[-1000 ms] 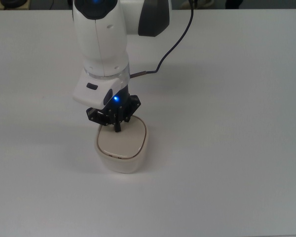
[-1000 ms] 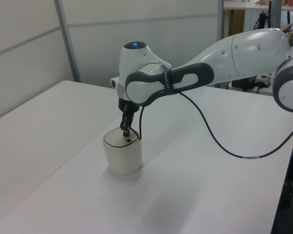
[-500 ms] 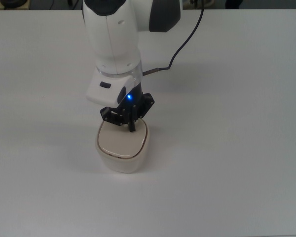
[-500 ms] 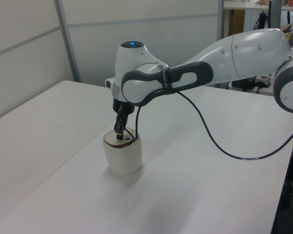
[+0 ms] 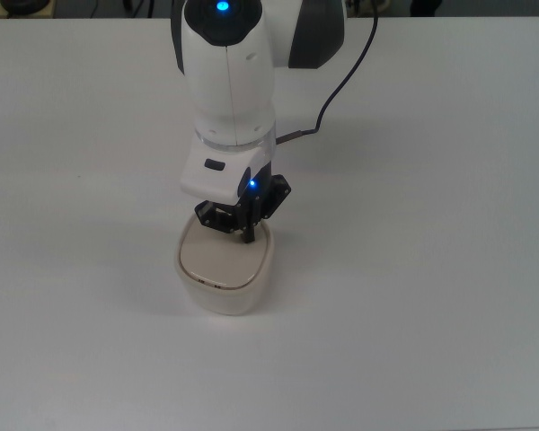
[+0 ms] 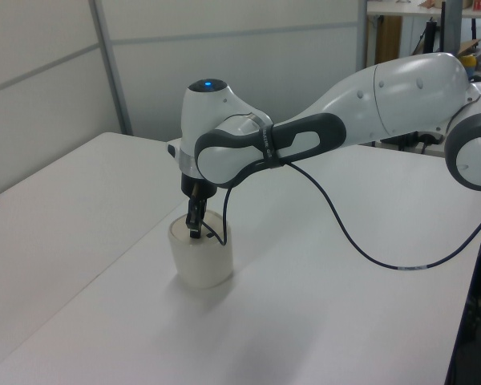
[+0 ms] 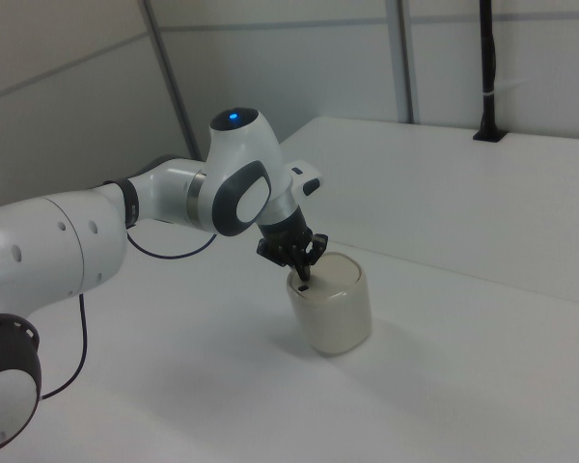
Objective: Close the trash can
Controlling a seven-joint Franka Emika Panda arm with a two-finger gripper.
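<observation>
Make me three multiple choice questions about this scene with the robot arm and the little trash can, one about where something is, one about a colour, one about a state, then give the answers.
1. Where is the gripper in the top view?
A. Over the trash can's far edge
B. On the bare table, away from the can
C. Beside the can's near wall

2. What colour is the trash can?
A. Black
B. Cream-white
C. Red

3. How does the lid lie?
A. Standing straight up
B. Off, on the table
C. Flat on the can

Answers: 1 A, the fingertips sit at the lid's far edge. 2 B, body and lid are pale cream on the white table. 3 C, the lid covers the opening.
</observation>
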